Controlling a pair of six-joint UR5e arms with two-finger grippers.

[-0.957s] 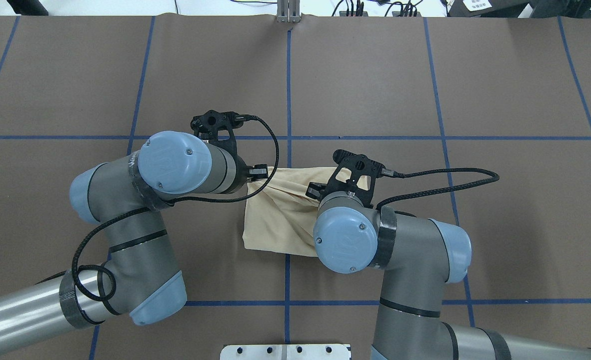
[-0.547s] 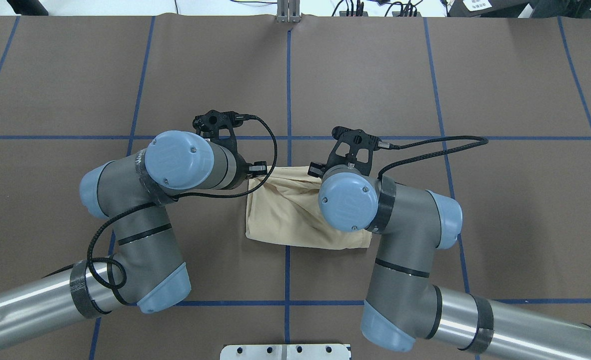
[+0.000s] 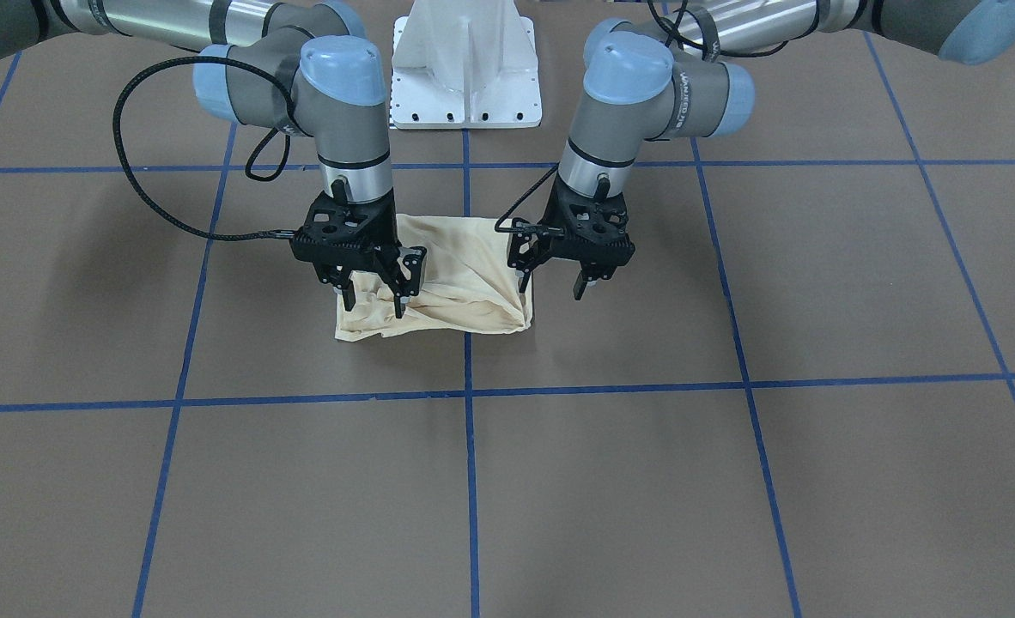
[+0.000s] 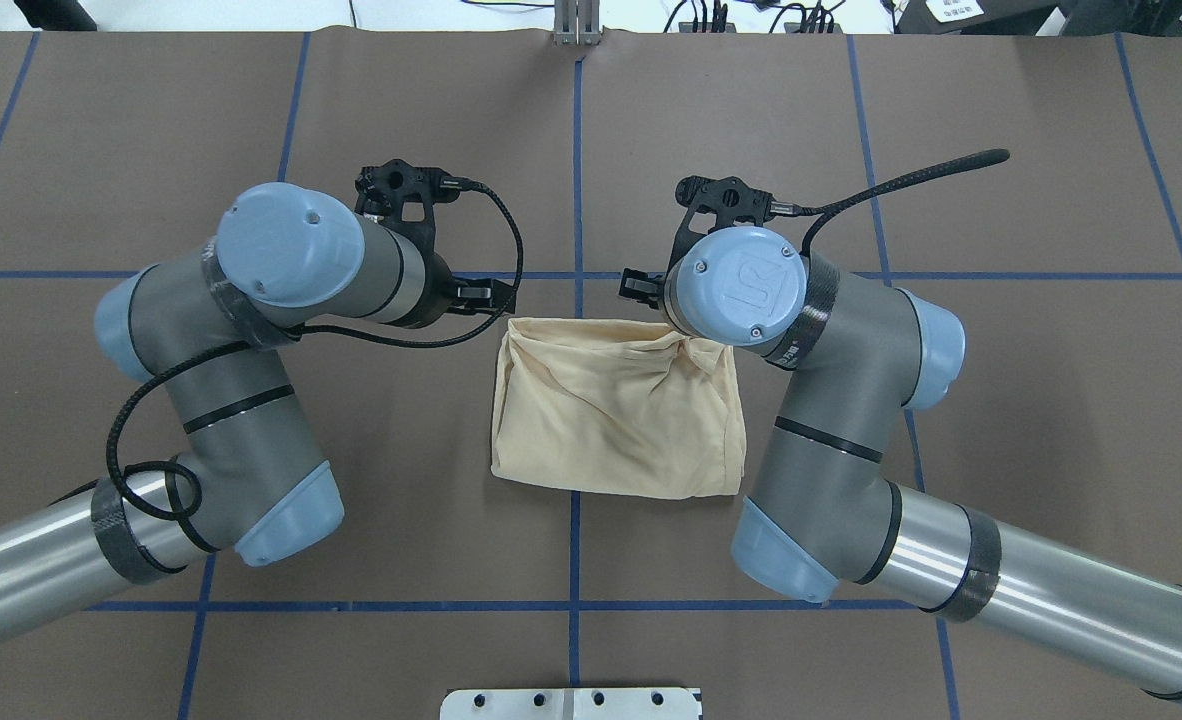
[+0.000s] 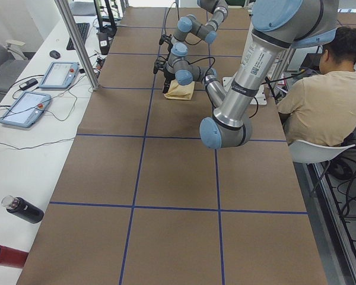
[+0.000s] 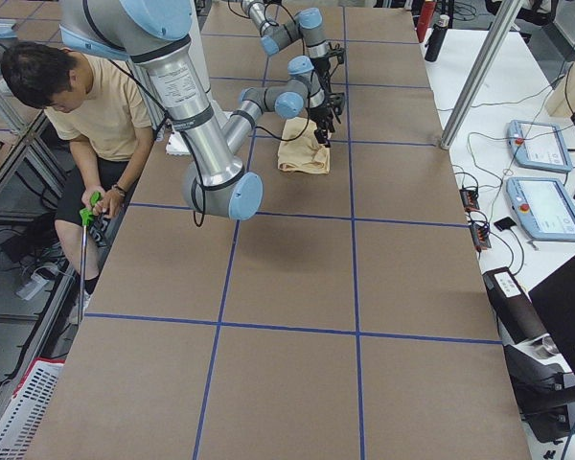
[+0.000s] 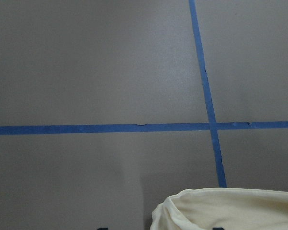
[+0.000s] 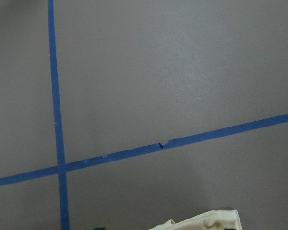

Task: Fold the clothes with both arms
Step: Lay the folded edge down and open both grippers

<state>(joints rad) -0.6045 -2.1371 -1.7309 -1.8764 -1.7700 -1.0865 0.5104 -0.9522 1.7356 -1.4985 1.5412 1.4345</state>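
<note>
Shirt cream-yellow; folded into wrinkled rectangle.

From overhead we look down on the shirt from behind the robot's base; the front camera faces back, steeply down, from beyond it. Two side cameras watch it from afar, along the table. Both wrist cameras hang close, catching only the shirt's edge.

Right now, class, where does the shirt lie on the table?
In the overhead view the shirt lies mid-table across the central blue tape line, its far corners by the left gripper and right gripper.
</note>
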